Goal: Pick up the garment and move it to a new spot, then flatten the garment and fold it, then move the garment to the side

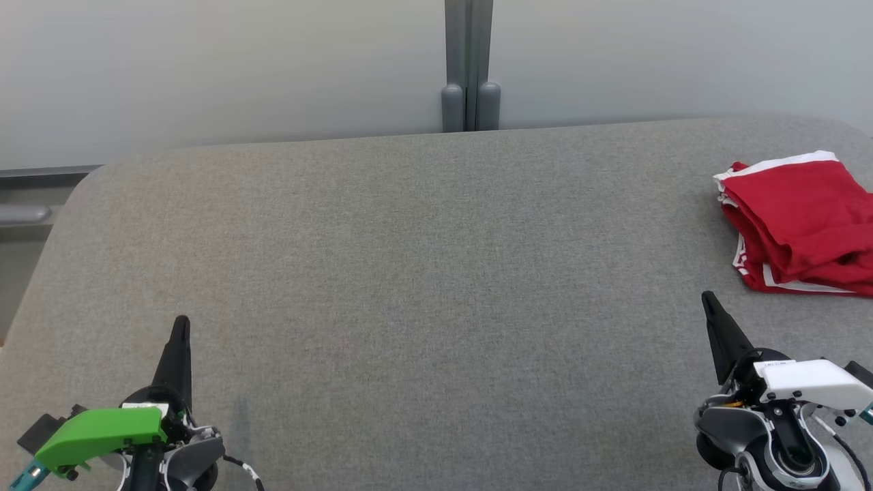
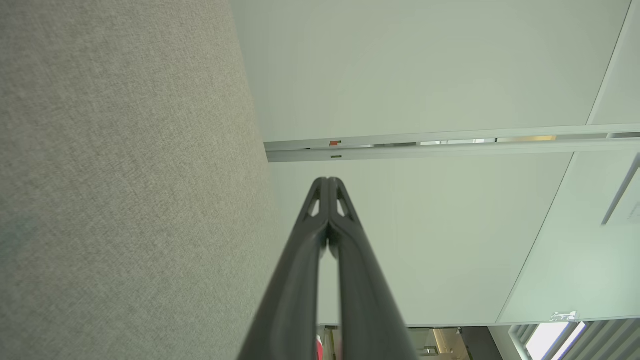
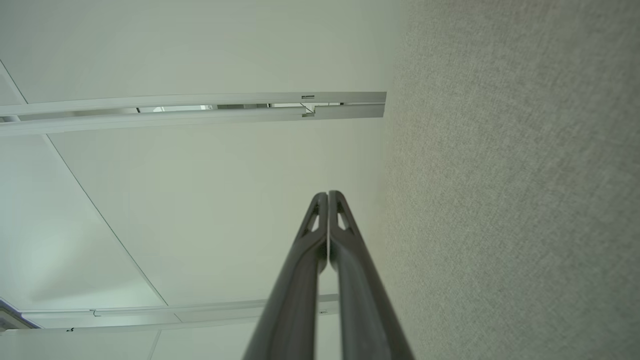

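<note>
Red cloth with white trim, the garment (image 1: 801,221) lies in a loosely folded bundle at the far right of the grey fabric table (image 1: 409,259), its right part cut off by the head view's edge, so its long axis cannot be judged with confidence. The right gripper (image 1: 711,303) sits just short of it, fingers pressed together and empty, tip pointing up the table, with the bundle ahead and slightly to its right. The left gripper (image 1: 181,324), likewise closed on nothing, is well apart across the table. Any reach for the garment looks best suited to the right arm.
</note>
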You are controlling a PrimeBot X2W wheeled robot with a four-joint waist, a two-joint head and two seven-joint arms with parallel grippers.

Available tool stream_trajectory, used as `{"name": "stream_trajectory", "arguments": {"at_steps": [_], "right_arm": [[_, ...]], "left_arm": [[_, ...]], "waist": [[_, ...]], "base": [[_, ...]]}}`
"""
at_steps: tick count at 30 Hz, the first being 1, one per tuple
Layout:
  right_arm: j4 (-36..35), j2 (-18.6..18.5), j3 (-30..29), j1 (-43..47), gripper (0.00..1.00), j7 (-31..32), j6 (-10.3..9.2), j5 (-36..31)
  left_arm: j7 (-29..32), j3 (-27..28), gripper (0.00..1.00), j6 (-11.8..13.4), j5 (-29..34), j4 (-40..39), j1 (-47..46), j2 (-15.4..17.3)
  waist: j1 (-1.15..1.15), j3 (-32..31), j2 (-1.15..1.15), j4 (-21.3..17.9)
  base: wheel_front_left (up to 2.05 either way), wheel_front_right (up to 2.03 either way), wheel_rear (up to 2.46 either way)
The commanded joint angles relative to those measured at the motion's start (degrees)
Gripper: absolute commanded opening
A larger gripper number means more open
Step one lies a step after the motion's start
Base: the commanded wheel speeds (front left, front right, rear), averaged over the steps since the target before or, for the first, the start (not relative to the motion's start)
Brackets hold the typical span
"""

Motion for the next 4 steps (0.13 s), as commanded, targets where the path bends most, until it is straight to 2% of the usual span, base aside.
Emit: {"name": "stream_trajectory", "arguments": {"at_steps": [1,4], "right_arm": [[0.14,0.08,-0.31,-0.70,0.00,0.31,-0.02,1.16],[0.13,0.12,-0.36,-0.56,0.00,0.41,-0.01,1.02]], "left_arm": [[0.30,0.46,0.00,-0.55,-1.15,-0.23,-1.03,0.04],[0.34,0.41,0.00,-0.46,-1.05,-0.19,-1.02,0.03]], "waist": [[0.00,0.01,0.00,-0.01],[0.00,0.01,0.00,-0.01]], "base": [[0.00,0.00,0.00],[0.00,0.00,0.00]]}}
